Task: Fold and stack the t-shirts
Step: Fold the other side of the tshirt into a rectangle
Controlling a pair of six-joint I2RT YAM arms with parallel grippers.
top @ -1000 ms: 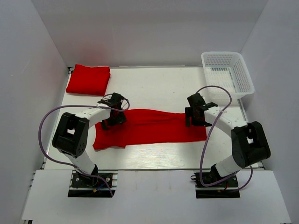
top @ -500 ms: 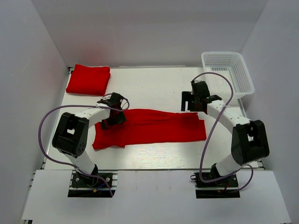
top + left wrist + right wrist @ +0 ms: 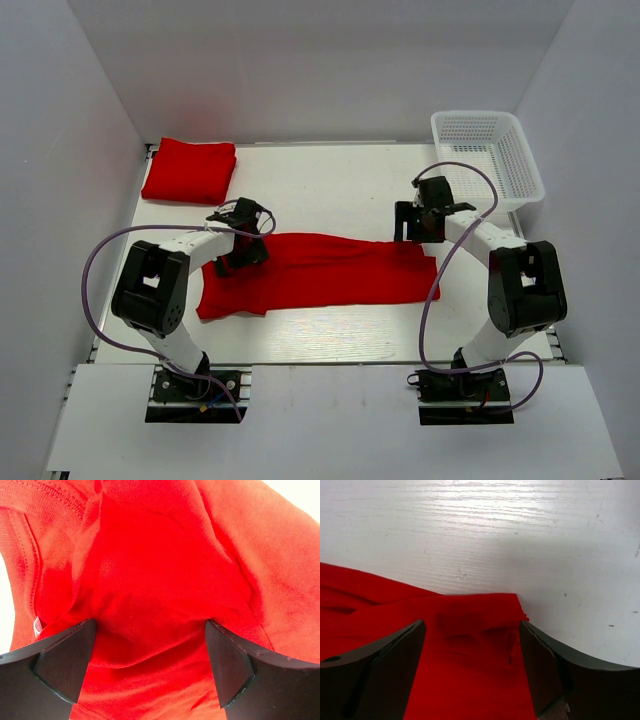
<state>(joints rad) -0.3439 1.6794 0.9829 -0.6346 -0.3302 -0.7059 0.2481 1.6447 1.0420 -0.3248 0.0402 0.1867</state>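
Note:
One red t-shirt lies in a long strip across the middle of the table. A second t-shirt sits folded at the back left corner. My left gripper is down on the strip's left end. In the left wrist view it is open, with bunched red cloth between its wide-set fingers and a small white tag at the left. My right gripper is at the strip's far right corner. In the right wrist view it stands open astride that corner.
A white mesh basket stands at the back right, just beyond the right arm. White walls close in the table on three sides. Purple cables loop from both arms over the table's near part.
My right gripper has moved from over the strip's right end back to its far corner, its jaws narrowing slightly. The strip's right end has barely moved. The left arm stayed put.

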